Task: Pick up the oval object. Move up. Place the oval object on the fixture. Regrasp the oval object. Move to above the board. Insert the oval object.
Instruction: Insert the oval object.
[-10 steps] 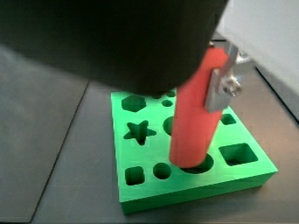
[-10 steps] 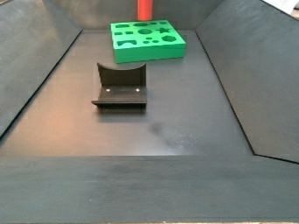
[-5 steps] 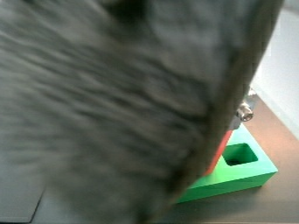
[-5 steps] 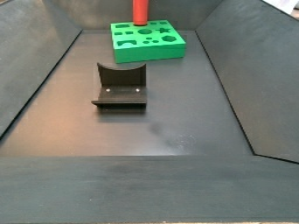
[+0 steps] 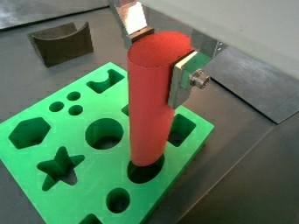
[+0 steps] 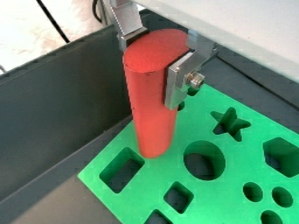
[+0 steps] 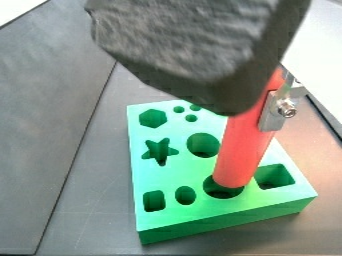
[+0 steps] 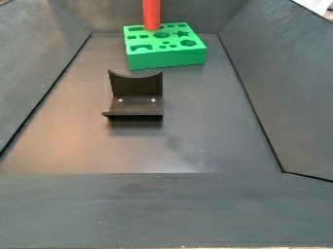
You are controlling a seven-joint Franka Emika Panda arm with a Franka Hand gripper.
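Dark grey bench (image 8: 196, 146) with sloped walls. Board (image 8: 163, 45): bright green square slab near the far edge, with star, hexagon, round, square and oval cut-outs. Oval object (image 5: 156, 101): smooth red-orange peg, rounded top, upright, lower end at the mouth of an oval hole at the board's edge. Gripper (image 5: 158, 48): above the board, silver fingers (image 5: 184, 77) clamped on the peg's upper part. Fixture (image 8: 132, 95): dark bracket, mid-bench, well apart from the board.
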